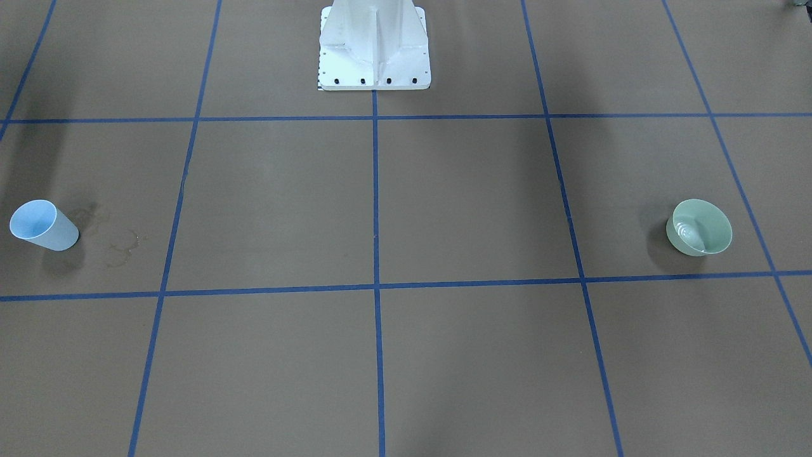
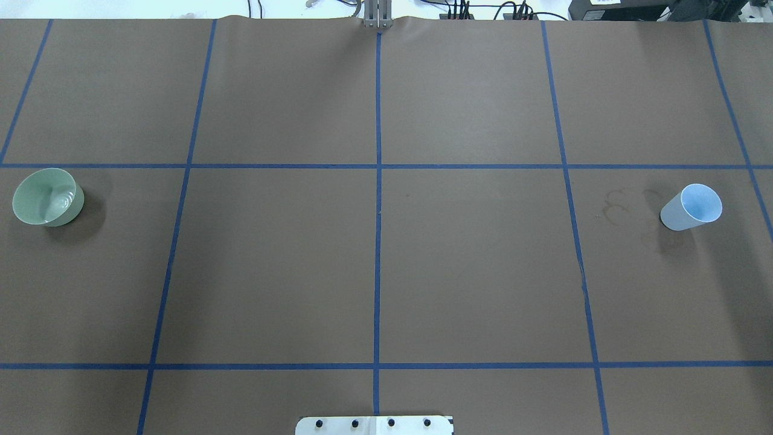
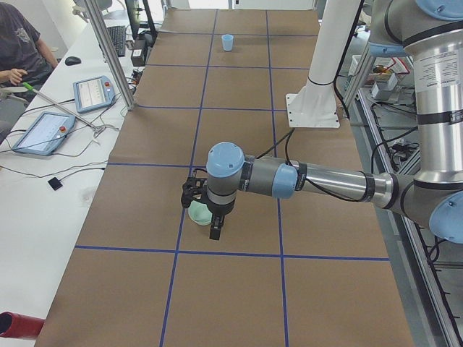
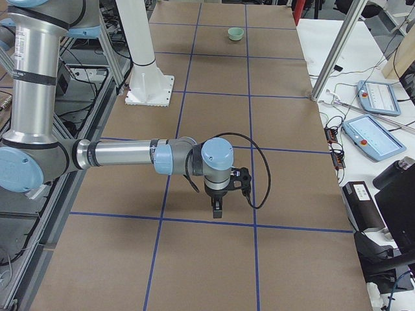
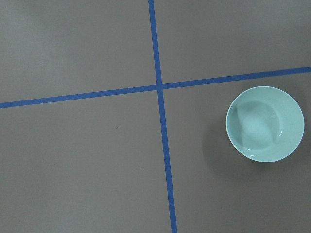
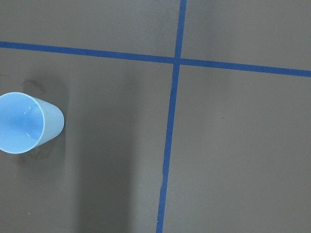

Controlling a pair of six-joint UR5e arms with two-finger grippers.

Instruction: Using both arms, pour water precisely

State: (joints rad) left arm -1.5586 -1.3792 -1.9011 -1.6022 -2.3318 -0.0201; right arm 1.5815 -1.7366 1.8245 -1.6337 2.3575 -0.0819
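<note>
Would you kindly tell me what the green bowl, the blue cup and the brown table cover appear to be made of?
Green bowl: likely glazed ceramic or hard plastic; smooth, glossy glints. Blue cup: probably thin plastic; matte, thin rim. Table cover: seemingly paper; matte, with dried ring stains.

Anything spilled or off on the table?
No fresh spill visible. Only oddity: faint ring-shaped stains on the brown paper beside the blue cup, apparently dried marks. Cup and green bowl stand upright; no water shows in the bowl.
</note>
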